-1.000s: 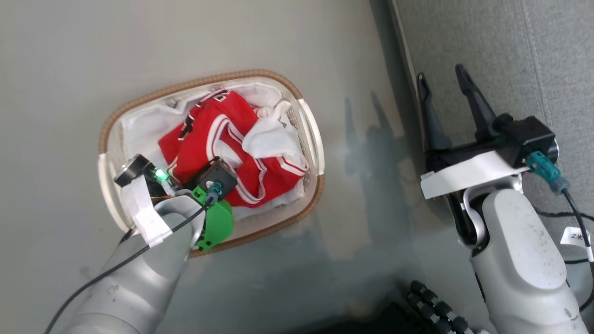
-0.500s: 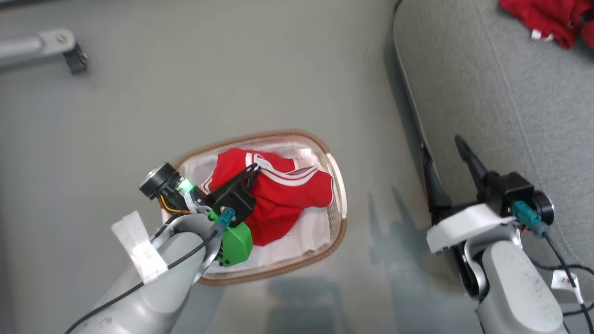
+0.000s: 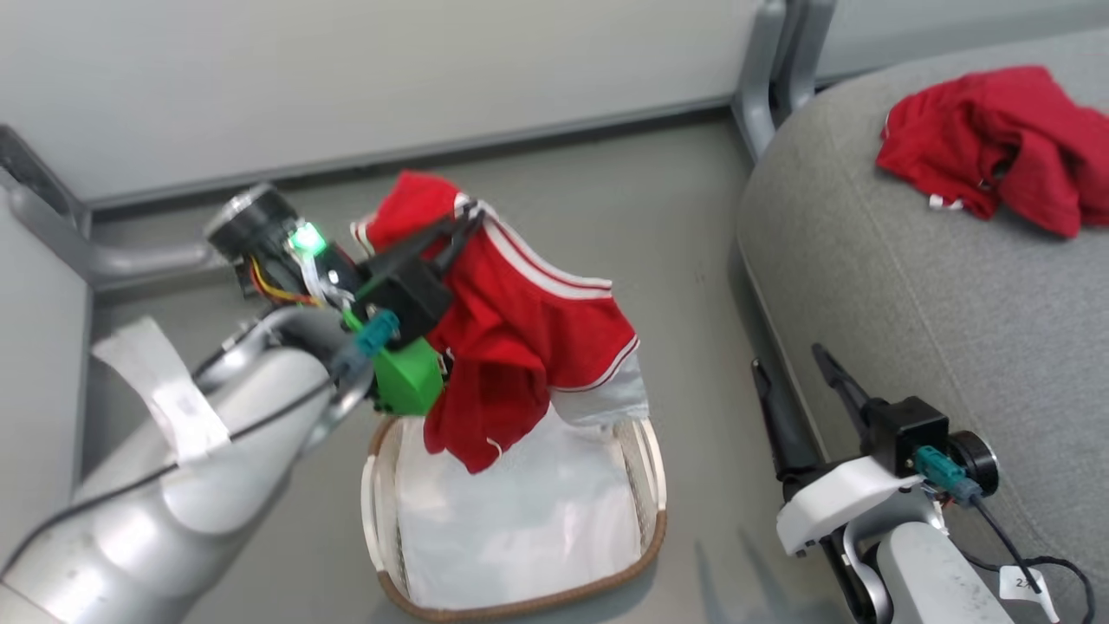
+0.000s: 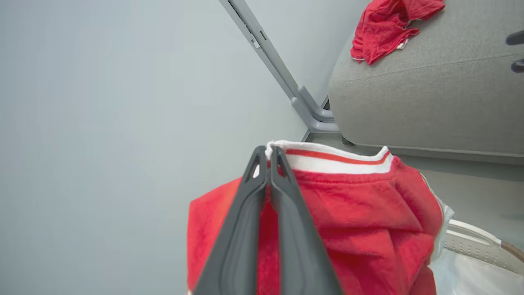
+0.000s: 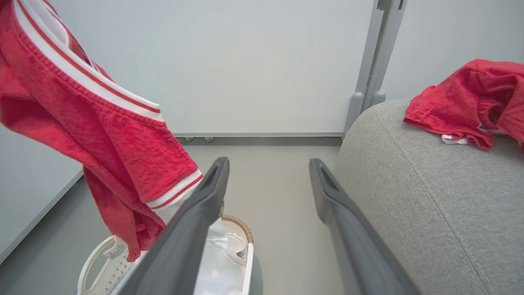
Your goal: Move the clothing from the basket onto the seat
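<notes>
The left gripper [image 4: 268,155] is sitting in the upper middle of the head view with its two dark fingers pressed together on the white-and-red striped band of a red garment [image 3: 520,338]. The cloth is hanging from that pinch down over the basket [image 3: 648,529], which is standing on the grey floor [image 3: 684,217] at the bottom centre. Its lowest fold is overlapping the basket's white lining [image 3: 520,520] in that view; whether they are touching cannot be told.

The seat [image 3: 910,277] is taking up the right side of the head view, well apart from the basket. A second red garment [image 3: 996,139] is lying crumpled on the seat at the upper right.

A strip of floor is running between the hanging garment and the seat's rounded edge. The right gripper [image 3: 788,360] is standing there at the lower right, just beside the seat, with its fingers spread apart and holding nothing.

A pale wall [image 3: 390,69] is closing off the top of the head view. A grey metal post [image 3: 767,78] is rising beside the seat's far corner, and a grey metal foot [image 3: 130,260] is lying on the floor at the left.
</notes>
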